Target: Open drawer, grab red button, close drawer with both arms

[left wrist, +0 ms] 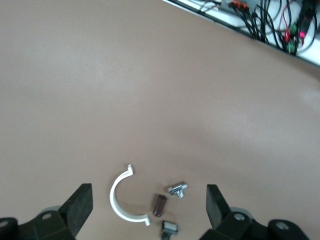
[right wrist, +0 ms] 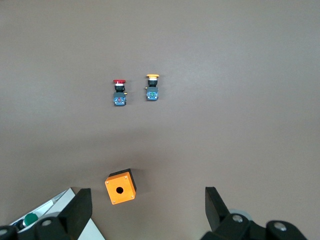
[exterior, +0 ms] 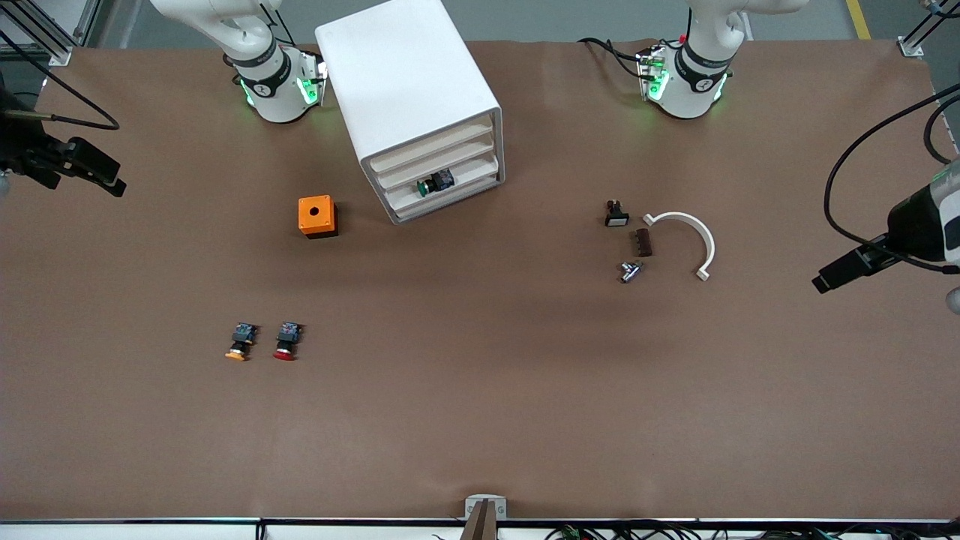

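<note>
Two white robot arms wait at the ends of a brown table, nothing yet begun. Reading across the front view from the right arm's end: the right gripper (exterior: 90,171) hangs over the table's edge, fingers spread wide and holding nothing, tilted down so its camera takes in the parts below.

Nearest the front camera lie two push buttons side by side: an orange-capped button (exterior: 240,341) and the red-capped button (exterior: 286,341), the one to grab, each lying on its side, in easy reach of the right arm.

Farther from the camera sits an orange cube box (exterior: 318,216). Beside it stands the white cabinet (exterior: 409,90), its drawers (exterior: 442,176) facing the camera at an angle, a green-capped button (exterior: 435,182) resting in one of them.

Toward the left arm's end lie a small black part (exterior: 616,214), a brown block (exterior: 643,242), a metal fitting (exterior: 629,271) and a white curved clamp (exterior: 686,238).

Over that end's edge hangs the left gripper (exterior: 855,266), likewise wide open and empty.
</note>
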Controlling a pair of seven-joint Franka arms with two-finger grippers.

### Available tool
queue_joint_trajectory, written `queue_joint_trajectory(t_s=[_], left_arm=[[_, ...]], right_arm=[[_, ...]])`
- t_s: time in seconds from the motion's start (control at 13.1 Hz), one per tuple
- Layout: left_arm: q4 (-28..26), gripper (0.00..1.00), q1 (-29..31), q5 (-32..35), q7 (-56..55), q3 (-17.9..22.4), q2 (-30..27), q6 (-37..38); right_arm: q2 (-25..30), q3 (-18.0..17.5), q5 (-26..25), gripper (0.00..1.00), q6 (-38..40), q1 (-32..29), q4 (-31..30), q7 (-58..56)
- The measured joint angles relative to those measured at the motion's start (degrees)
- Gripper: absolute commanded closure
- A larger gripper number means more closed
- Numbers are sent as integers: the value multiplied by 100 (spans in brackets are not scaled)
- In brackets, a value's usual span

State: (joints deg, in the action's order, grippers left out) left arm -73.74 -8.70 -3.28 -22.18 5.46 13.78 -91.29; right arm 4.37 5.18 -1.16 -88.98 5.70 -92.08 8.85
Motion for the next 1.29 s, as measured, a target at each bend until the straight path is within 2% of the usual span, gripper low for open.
queue_joint_trajectory(t_s=[0.3, 0.46, 0.61, 0.76, 0.91, 1.29], left_arm=[[-12, 0, -21, 253, 476, -76, -243, 692], [-186, 0, -3, 260, 630, -74, -487, 883], [-541, 0, 238, 264, 917, -153, -779, 917], [-1058, 0, 743, 265, 1125, -458, -1111, 779], [-1539, 0, 872, 264, 1154, -568, -1406, 591], [-1690, 0, 867, 264, 1193, -646, -1526, 479]], right_arm=[[-14, 64, -15, 0, -117, -279, 9, 27], [-28, 72, -15, 0, -123, -395, 9, 24], [-30, 70, -15, 0, -124, -412, 10, 24], [-30, 65, -14, 0, -124, -412, 13, 24], [-37, 64, -14, 0, -128, -412, 22, 25], [-366, 61, -14, 0, -131, -412, 352, 22]])
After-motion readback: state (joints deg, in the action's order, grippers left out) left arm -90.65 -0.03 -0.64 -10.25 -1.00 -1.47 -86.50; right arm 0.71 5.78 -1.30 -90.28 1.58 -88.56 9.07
